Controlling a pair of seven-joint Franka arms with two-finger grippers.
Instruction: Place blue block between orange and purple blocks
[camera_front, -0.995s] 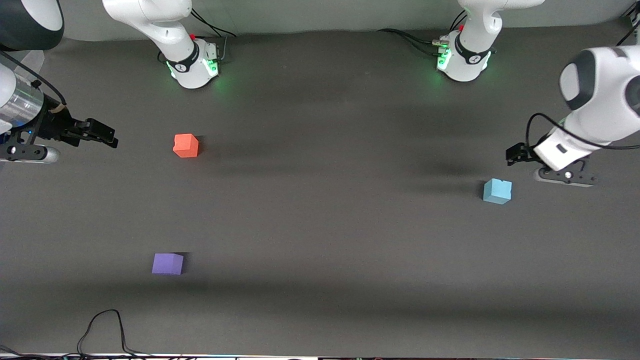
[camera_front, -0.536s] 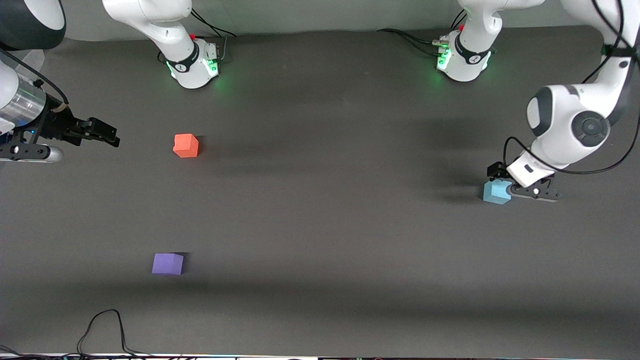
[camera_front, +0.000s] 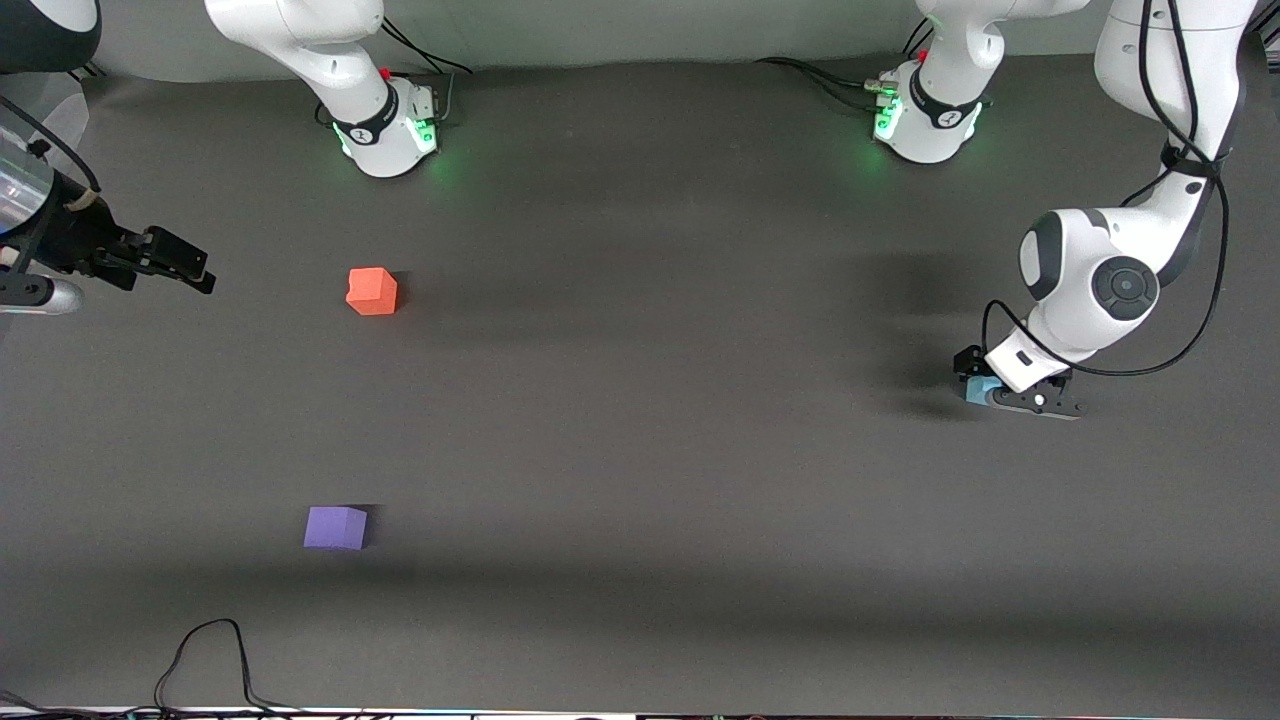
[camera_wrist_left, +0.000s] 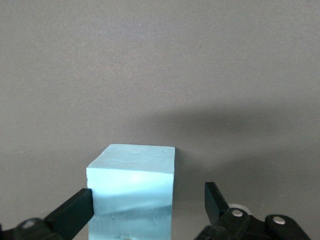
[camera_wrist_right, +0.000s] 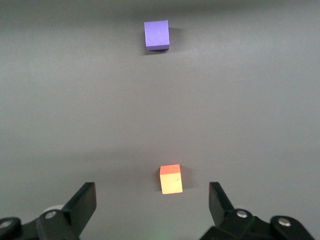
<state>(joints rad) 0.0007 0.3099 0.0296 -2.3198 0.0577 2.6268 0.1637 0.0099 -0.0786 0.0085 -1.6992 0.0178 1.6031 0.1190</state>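
The blue block (camera_wrist_left: 132, 192) sits on the dark worktop (camera_front: 640, 420) near the edge at the left arm's end, about midway between the robots' edge and the front camera's edge. The left gripper (camera_front: 985, 385) is down around it, fingers (camera_wrist_left: 72, 215) spread, one touching a side of the block, the other just clear. The orange block (camera_front: 372, 291) and purple block (camera_front: 335, 527) lie toward the right arm's end, well apart, purple nearer the front camera. The right gripper (camera_front: 160, 262) waits high over that end, fingers (camera_wrist_right: 82, 202) spread wide and empty.
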